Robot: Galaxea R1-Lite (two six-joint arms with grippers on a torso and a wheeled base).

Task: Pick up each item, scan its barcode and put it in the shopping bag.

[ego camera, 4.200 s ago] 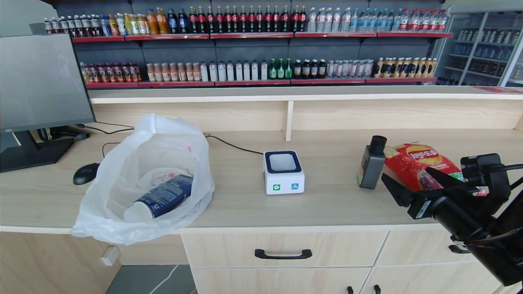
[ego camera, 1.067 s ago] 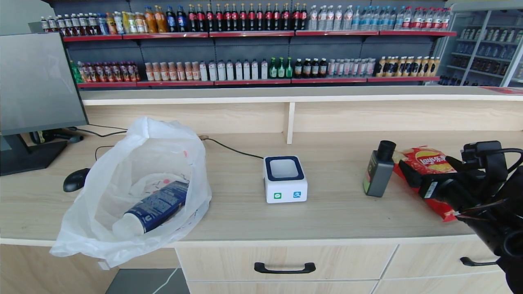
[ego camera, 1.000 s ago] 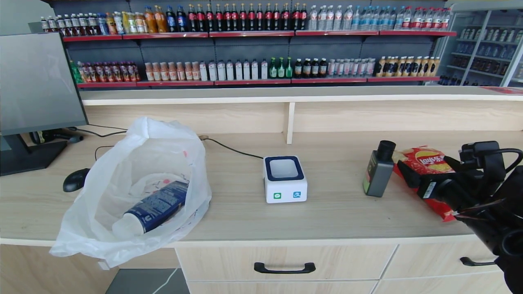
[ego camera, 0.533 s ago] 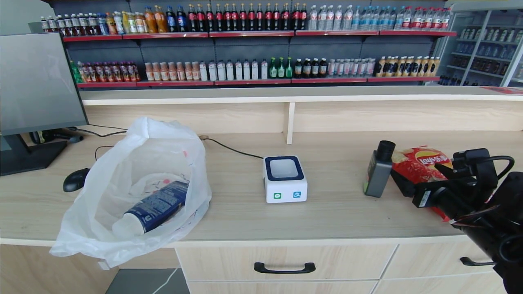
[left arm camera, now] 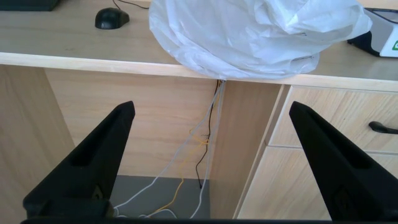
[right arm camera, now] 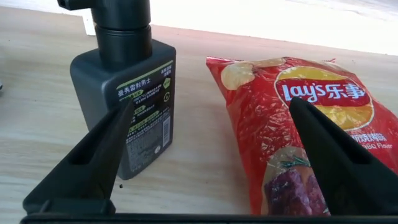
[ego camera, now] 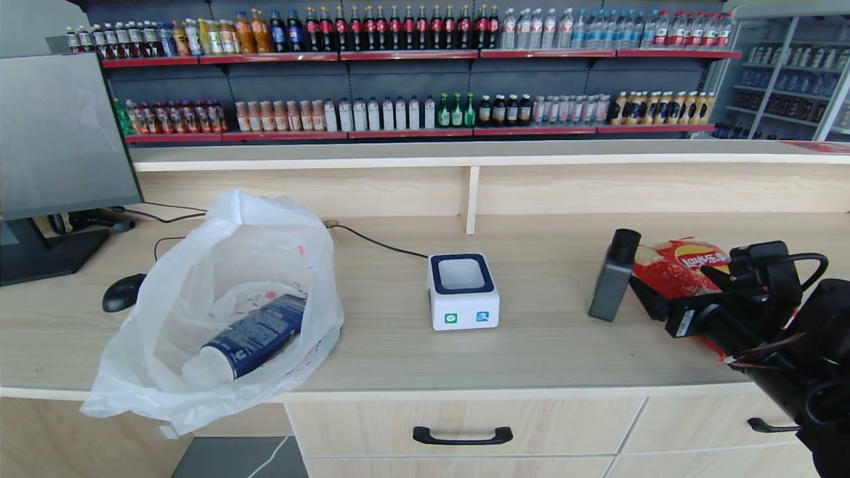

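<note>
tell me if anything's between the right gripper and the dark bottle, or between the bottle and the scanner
Nothing visible does. The open right gripper hangs close by the dark bottle with nothing between them; the chips bag lies beside the bottle, on the side away from the scanner. Only bare counter separates bottle and scanner.

Two grippers are in view, each with two fingers spread apart. Just ahead of the right gripper (ego camera: 674,284) stand one dark grey bottle (ego camera: 609,282), by one fingertip, and one red bag of chips (ego camera: 680,264), lying across the gap to the other fingertip. Beyond the fingers of the left gripper (left arm camera: 211,109) lies one white shopping bag (ego camera: 265,232) holding one blue tube (ego camera: 259,330). Well away from both pairs of fingers are one white scanner (ego camera: 463,292), one black mouse (ego camera: 121,293), one monitor (ego camera: 66,133) and two black drawer handles (ego camera: 463,435). The bottles (ego camera: 398,114) on the two red shelf rows (ego camera: 412,58) are too many to count.
</note>
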